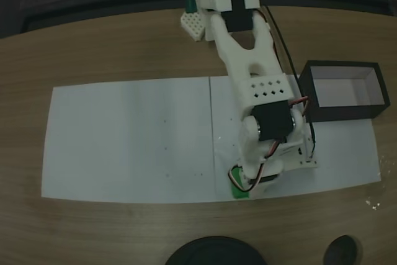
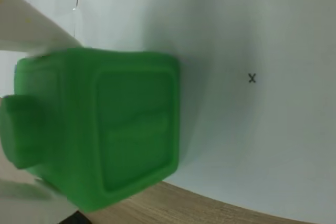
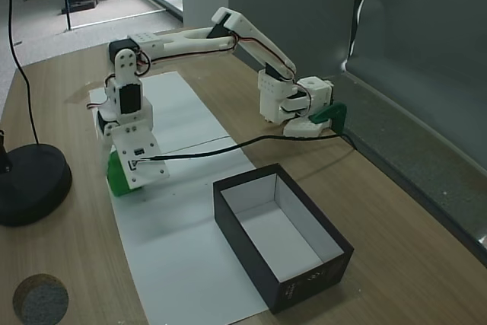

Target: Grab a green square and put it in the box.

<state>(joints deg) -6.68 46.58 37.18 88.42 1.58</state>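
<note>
Gripper: in the wrist view the gripper (image 2: 37, 124) has a white finger (image 2: 31, 35) pressing the block's upper edge and a paler blur of the other at the lower left; the jaws look clamped on the block, though the lower contact is smeared.
Green square: the green square (image 2: 105, 129) sits between the fingers, close to the lens; in a fixed view it shows as a green patch (image 1: 237, 189) under the arm's tip at the near edge of the white paper sheet (image 1: 130, 141); in the other it lies low at the arm's end (image 3: 114, 180).
Which way it points: the round stud faces left in the wrist view, a recessed panel faces the camera. The block is near cubic, so the only axis to speak of runs through the stud, left to right in that view.
Whether lifted: I cannot tell; it appears at or just above the paper.
Step in hand: judged as securing the grasp, before the carry.
Next move: likely lift clear, swing toward the box (image 1: 344, 91), which stands well apart at the sheet's far corner (image 3: 278, 237), and release over its white inside.
Beyond: wooden table (image 1: 111, 48) around the sheet; a pen-drawn x (image 2: 252, 78) on the paper.
</note>
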